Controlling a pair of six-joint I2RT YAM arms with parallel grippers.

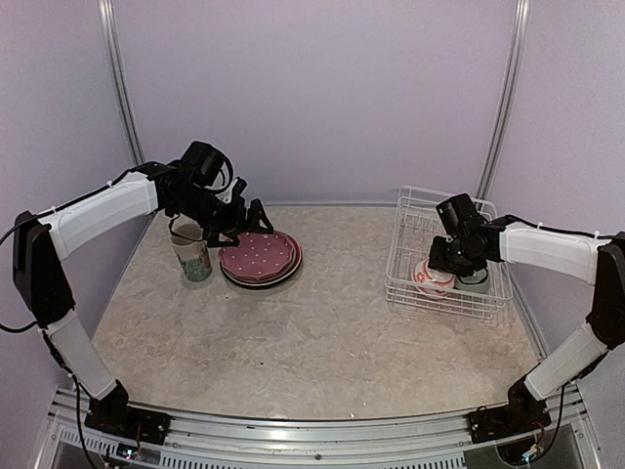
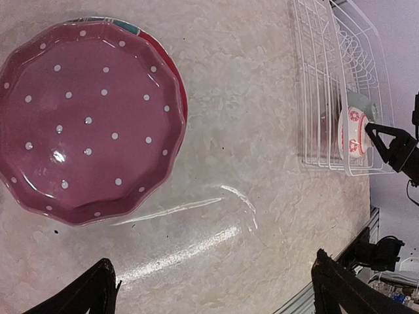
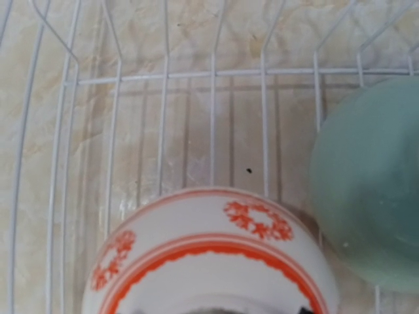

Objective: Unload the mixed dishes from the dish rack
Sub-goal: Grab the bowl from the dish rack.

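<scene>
Left gripper (image 1: 242,227), jaws wide apart, above the stacked plates (image 1: 259,257) at far left; right gripper (image 1: 444,266) at the white-pink bowl (image 1: 431,277) inside the dish rack (image 1: 411,209), right, grip not discernible.

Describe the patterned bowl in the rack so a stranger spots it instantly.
On the table, at right, sits a white wire dish rack. Two small bowls lie near its front edge. Pick the white bowl on the left, with orange-red bands and flower marks; the mint green bowl beside it is plain.
</scene>
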